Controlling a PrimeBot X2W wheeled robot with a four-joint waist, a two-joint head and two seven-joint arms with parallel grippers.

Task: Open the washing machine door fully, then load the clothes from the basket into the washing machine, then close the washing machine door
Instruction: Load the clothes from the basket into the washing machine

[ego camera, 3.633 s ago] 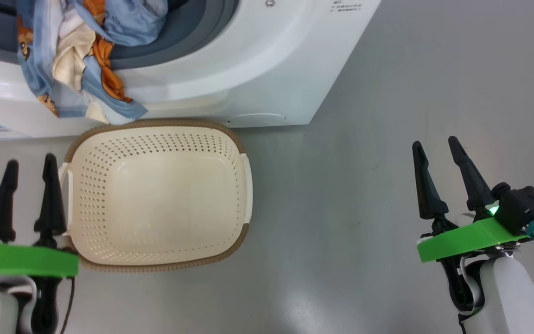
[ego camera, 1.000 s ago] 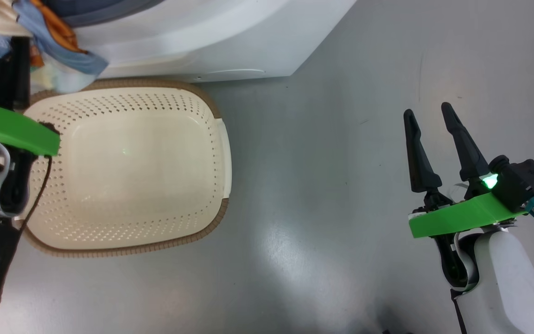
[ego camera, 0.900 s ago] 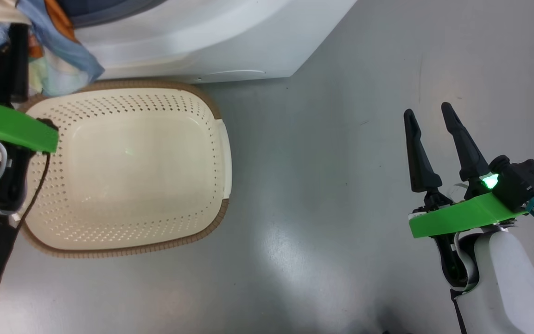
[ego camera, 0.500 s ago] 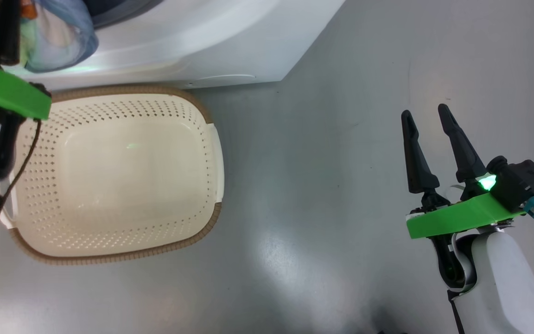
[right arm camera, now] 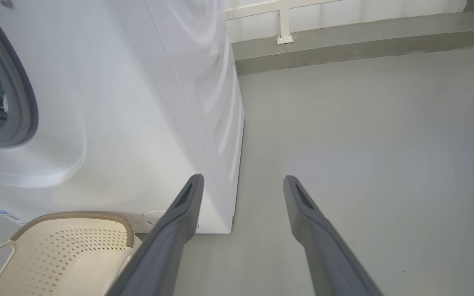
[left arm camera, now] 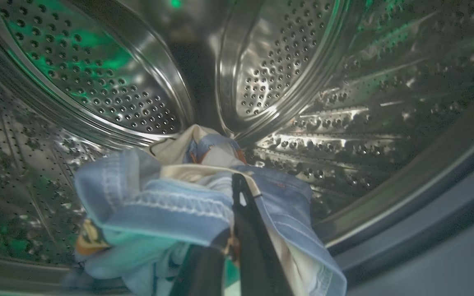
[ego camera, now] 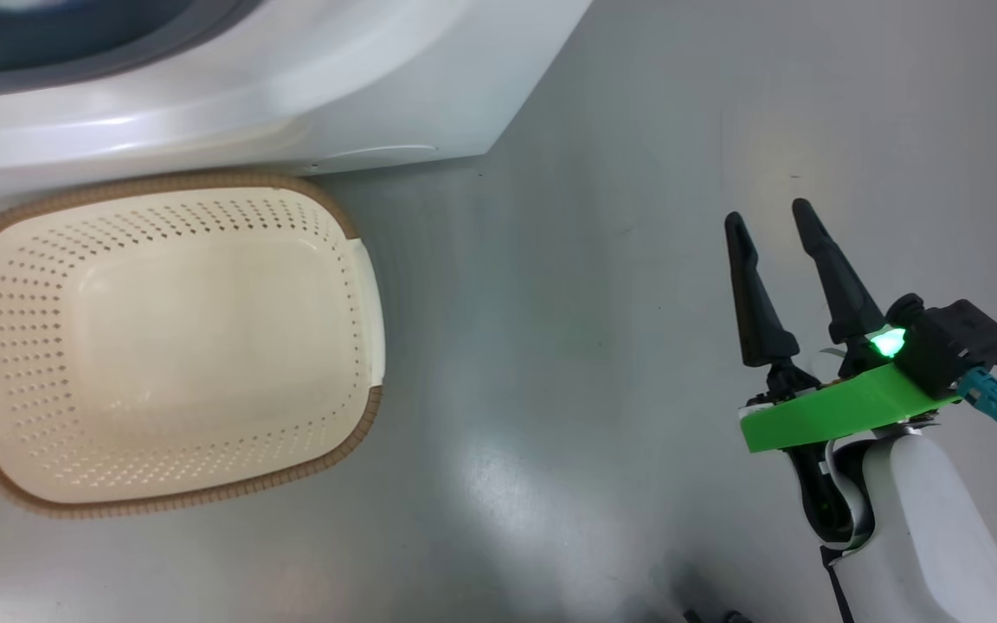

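Note:
In the left wrist view my left gripper is shut on the clothes, a light blue bundle with white and orange patches. It holds them inside the steel drum of the washing machine. The cream basket stands on the floor against the machine's front, with nothing inside it; its rim also shows in the right wrist view. My right gripper is open over bare floor to the right of the basket, holding nothing. The washing machine door is out of view.
The grey gasket rings the machine's opening above the basket. Grey floor stretches between basket and right gripper. In the right wrist view the machine's white side is close on the left, and a wall base runs behind.
My left gripper has carried the clothes up from the machine's lip, out of the head view and into the drum. The head camera has shifted too. The right gripper stays open.

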